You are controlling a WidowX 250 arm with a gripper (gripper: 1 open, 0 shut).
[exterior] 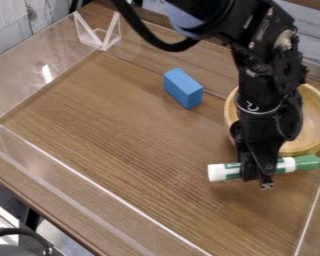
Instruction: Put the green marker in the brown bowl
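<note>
one green marker [264, 169] lies flat on the wooden table [109, 120], just in front of the brown bowl [311, 111] and close to its near rim. its barrel is white with a green printed band, one end capped in green toward the right and a white end showing at the left; it runs nearly left to right, tilted slightly. the gripper [262, 175] points steeply down over the middle of the marker, its dark fingers straddling the barrel and narrowed onto it, so the jaws look closed on the marker, which rests at table level. the bowl is round, light brown with thick walls, partly hidden behind the black arm [267, 70]. a blue block [183, 88] sits well apart, farther back on the table.
</note>
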